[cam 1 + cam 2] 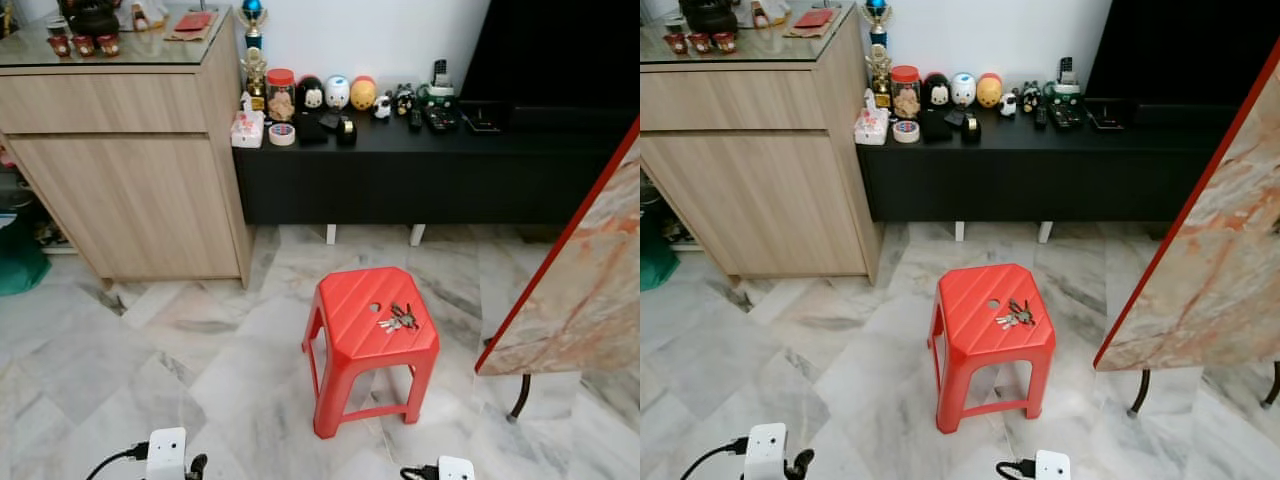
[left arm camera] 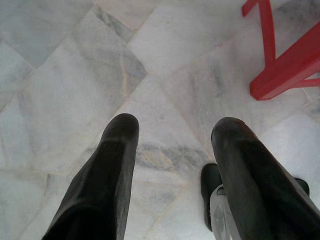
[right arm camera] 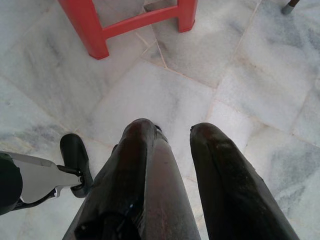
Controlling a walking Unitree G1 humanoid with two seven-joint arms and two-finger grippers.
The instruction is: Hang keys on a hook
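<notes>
Marble floor (image 1: 180,360) carries a red stool (image 1: 370,320); the keys (image 1: 398,319) lie near its right edge, seemingly fanned lengthwise toward the far-right corner. My left gripper (image 2: 172,145) and right gripper (image 3: 172,132) hang parted, empty.

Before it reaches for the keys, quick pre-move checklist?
1. Keys located: ok, lying on the stool top beside its centre hole.
2. Keys free of clutter: ok, nothing else on the seat.
3. Left gripper empty and open: ok, fingers apart, pointing at the floor.
4. Right gripper empty and open: ok, small gap between the fingers, nothing held.
5. Path to the stool: ok, bare marble floor in between.
6. Hook located: cannot tell.
</notes>
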